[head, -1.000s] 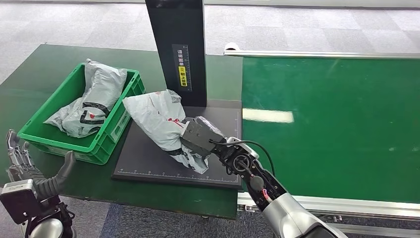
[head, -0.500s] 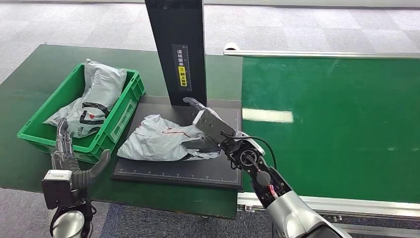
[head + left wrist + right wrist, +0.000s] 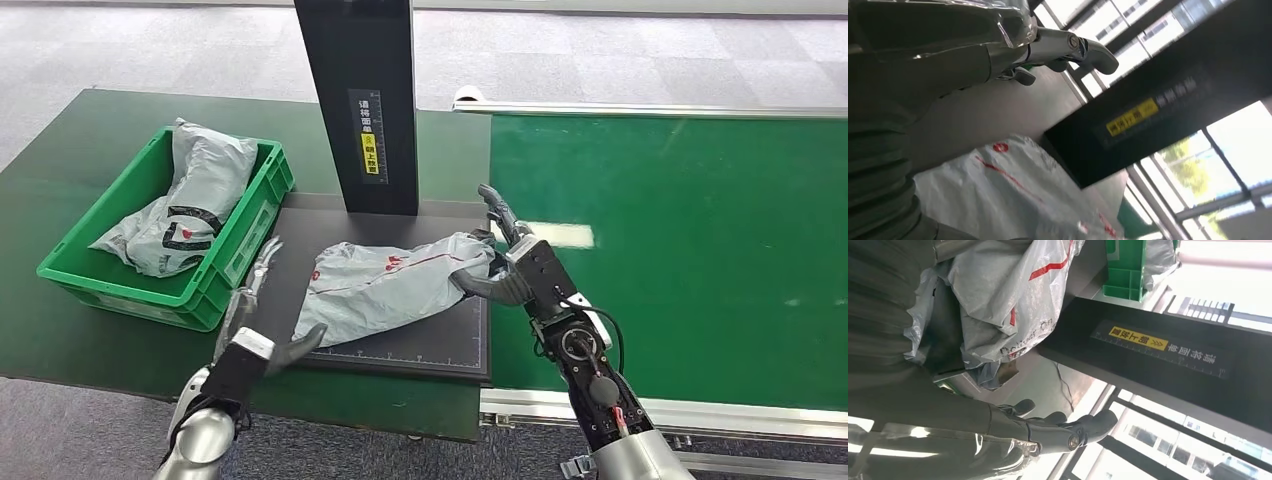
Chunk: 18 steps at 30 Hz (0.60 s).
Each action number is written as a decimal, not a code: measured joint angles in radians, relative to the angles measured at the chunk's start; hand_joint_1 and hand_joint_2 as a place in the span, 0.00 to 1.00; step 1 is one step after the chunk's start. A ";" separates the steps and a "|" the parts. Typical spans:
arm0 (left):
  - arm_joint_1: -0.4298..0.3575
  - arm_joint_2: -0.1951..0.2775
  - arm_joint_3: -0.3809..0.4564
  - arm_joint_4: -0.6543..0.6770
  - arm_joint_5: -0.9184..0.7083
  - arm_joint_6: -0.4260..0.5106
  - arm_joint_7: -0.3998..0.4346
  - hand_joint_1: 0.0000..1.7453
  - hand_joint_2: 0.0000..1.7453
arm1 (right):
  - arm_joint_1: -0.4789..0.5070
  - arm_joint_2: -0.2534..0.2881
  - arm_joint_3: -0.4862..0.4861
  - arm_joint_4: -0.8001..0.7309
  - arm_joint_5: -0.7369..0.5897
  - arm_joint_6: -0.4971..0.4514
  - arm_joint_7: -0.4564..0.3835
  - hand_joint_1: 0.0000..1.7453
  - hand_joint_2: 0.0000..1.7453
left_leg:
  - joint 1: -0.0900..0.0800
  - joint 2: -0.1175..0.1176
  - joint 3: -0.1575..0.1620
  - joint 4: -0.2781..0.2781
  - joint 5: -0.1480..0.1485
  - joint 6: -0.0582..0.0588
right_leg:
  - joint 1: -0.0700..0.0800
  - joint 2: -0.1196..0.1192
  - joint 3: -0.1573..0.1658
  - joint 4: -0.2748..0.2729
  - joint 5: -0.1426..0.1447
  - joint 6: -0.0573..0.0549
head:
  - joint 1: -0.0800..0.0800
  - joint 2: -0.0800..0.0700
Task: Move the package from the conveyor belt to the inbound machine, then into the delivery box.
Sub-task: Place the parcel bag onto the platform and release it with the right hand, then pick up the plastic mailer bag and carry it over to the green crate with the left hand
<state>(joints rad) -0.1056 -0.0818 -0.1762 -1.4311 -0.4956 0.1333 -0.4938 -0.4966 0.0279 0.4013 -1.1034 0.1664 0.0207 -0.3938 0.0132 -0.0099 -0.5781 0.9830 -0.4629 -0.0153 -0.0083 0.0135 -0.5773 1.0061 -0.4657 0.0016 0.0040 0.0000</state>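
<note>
The grey-white package [image 3: 390, 285] with red marks lies flat on the inbound machine's black platform [image 3: 420, 350], below its black column [image 3: 360, 100]. My right hand [image 3: 510, 255] is at the package's right end, fingers stretched upward and apart, thumb against the bag. Seen from the right wrist, the package [image 3: 1003, 295] bunches beside the thumb while the fingers [image 3: 1068, 432] point away from it. My left hand [image 3: 255, 320] hovers at the platform's left edge, fingers spread, thumb close to the package's left corner. The left wrist view looks past the hand [image 3: 948, 55] onto the package [image 3: 998, 195].
A green delivery box [image 3: 215, 270] stands left of the platform and holds grey packages [image 3: 185, 200]. The green conveyor belt [image 3: 680, 250] stretches to the right behind a metal rail [image 3: 650, 110]. The table's front edge runs just below the platform.
The right hand moved the package, which now lies flat and further right, and drew back to its right end. The left hand moved from the lower left to the platform's edge.
</note>
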 joint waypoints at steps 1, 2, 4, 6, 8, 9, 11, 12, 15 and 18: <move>-0.021 0.004 -0.026 0.025 -0.022 -0.013 0.006 0.00 1.00 | 0.006 -0.001 -0.007 -0.004 -0.005 -0.002 -0.007 0.00 1.00 | 0.000 0.000 0.000 0.000 0.000 0.000 | 0.000 0.000 0.000 0.000 0.000 0.000 | 0.000 0.000; -0.043 0.007 -0.054 0.053 -0.045 -0.021 0.012 0.00 1.00 | 0.009 -0.001 -0.010 -0.008 -0.010 -0.002 -0.010 0.00 1.00 | 0.000 0.000 0.000 0.000 0.000 0.000 | 0.000 0.000 0.000 0.000 0.000 0.000 | 0.000 0.000; -0.089 0.013 -0.112 0.117 -0.090 -0.039 0.023 0.00 1.00 | 0.011 -0.002 -0.016 -0.017 -0.020 -0.003 -0.012 0.00 1.00 | 0.000 0.001 0.000 0.000 0.000 0.000 | 0.000 0.000 0.000 0.000 0.000 0.000 | 0.000 0.000; -0.132 0.016 -0.171 0.184 -0.120 -0.056 0.027 0.00 1.00 | 0.011 -0.001 -0.020 -0.025 -0.030 -0.003 -0.011 0.00 1.00 | 0.000 0.000 0.000 0.000 0.001 0.000 | 0.000 0.000 0.000 0.000 0.000 0.000 | 0.000 0.000; -0.175 0.017 -0.226 0.260 -0.140 -0.067 0.025 0.00 1.00 | 0.012 0.000 -0.025 -0.033 -0.037 -0.003 -0.010 0.00 1.00 | 0.000 0.000 0.000 0.000 0.001 0.001 | 0.000 0.000 0.000 0.000 0.000 0.000 | 0.000 0.000; -0.197 0.016 -0.250 0.299 -0.147 -0.068 0.022 0.00 1.00 | 0.012 0.001 -0.028 -0.037 -0.039 -0.003 -0.010 0.00 1.00 | 0.000 0.000 0.000 0.000 0.001 0.001 | 0.000 0.000 0.000 0.000 0.000 0.000 | 0.000 0.000; -0.239 0.011 -0.293 0.380 -0.155 -0.065 0.015 0.00 1.00 | 0.014 0.002 -0.036 -0.046 -0.040 -0.003 -0.009 0.00 1.00 | 0.000 0.000 0.000 0.000 0.001 0.001 | 0.000 0.000 0.000 0.000 0.000 0.001 | 0.000 0.000; -0.257 0.006 -0.311 0.413 -0.156 -0.062 0.012 0.00 1.00 | 0.014 0.003 -0.039 -0.049 -0.040 -0.003 -0.009 0.00 1.00 | 0.000 0.000 0.000 0.000 0.001 0.001 | 0.000 0.000 0.000 0.000 0.000 0.001 | 0.000 0.000; -0.308 -0.012 -0.356 0.508 -0.159 -0.043 0.007 0.00 1.00 | 0.014 0.002 -0.049 -0.055 -0.043 -0.003 -0.009 0.00 1.00 | 0.000 0.000 0.000 0.000 0.001 0.001 | 0.000 0.000 0.000 0.000 0.001 0.001 | 0.000 0.000; -0.356 -0.037 -0.400 0.589 -0.167 -0.020 0.014 0.00 1.00 | 0.014 0.002 -0.056 -0.059 -0.052 -0.003 -0.009 0.00 1.00 | 0.000 0.000 0.000 0.000 0.001 0.001 | 0.000 0.000 0.000 0.000 0.001 0.001 | 0.000 0.000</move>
<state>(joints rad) -0.4613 -0.1183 -0.5759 -0.8424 -0.6624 0.1130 -0.4800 -0.4822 0.0301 0.3458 -1.1626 0.1140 0.0179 -0.4025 0.0129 -0.0102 -0.5783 0.9834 -0.4621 -0.0147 -0.0086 0.0134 -0.5770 1.0062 -0.4652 0.0022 0.0040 -0.0001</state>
